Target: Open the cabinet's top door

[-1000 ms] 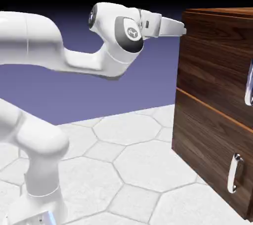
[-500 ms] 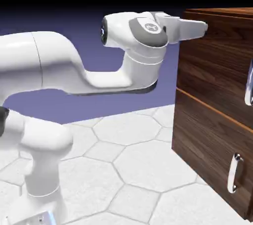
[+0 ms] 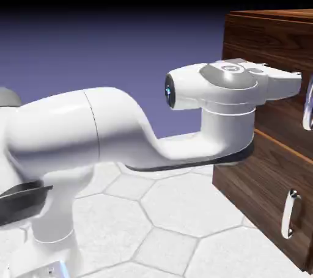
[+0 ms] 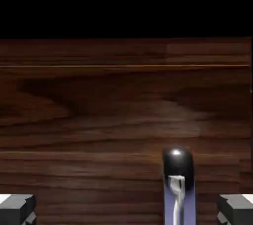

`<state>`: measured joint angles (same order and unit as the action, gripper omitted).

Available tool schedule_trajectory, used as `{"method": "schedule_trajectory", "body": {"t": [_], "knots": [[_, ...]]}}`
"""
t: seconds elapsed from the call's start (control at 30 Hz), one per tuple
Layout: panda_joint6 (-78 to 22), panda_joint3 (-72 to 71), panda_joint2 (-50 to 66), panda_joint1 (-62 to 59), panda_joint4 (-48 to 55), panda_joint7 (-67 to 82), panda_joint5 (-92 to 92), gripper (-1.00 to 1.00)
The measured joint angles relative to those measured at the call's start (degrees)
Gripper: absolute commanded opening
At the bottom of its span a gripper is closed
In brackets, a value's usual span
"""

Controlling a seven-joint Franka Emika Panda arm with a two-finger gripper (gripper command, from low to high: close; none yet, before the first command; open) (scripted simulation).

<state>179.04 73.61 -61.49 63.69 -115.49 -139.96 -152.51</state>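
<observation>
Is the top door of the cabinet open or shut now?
Shut: the top door sits flush with the cabinet front, with no gap showing around it.

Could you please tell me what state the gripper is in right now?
Gripper: open, holding nothing; the upper handle shows between its fingertips, not gripped.

Tool (image 3: pixel 299 84) lower, nearer upper handle (image 3: pixel 309 104).

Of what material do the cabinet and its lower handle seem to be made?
The cabinet: probably wood, dark and slightly glossy, since streaky grain runs across the panels. The lower handle: likely polished metal, as it looks silver with bright and dark reflections.
</observation>
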Motion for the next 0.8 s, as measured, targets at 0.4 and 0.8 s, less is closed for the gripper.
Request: {"method": "schedule_trajectory", "body": {"t": [0.4,0.8], "knots": [[-0.2,8.6,-0.5,13.3,10.8,-5.0,-8.4,-1.00],[-17.1,-4.8,0.9,-9.9,-14.1,-8.1,-4.5,-1.00]]}}
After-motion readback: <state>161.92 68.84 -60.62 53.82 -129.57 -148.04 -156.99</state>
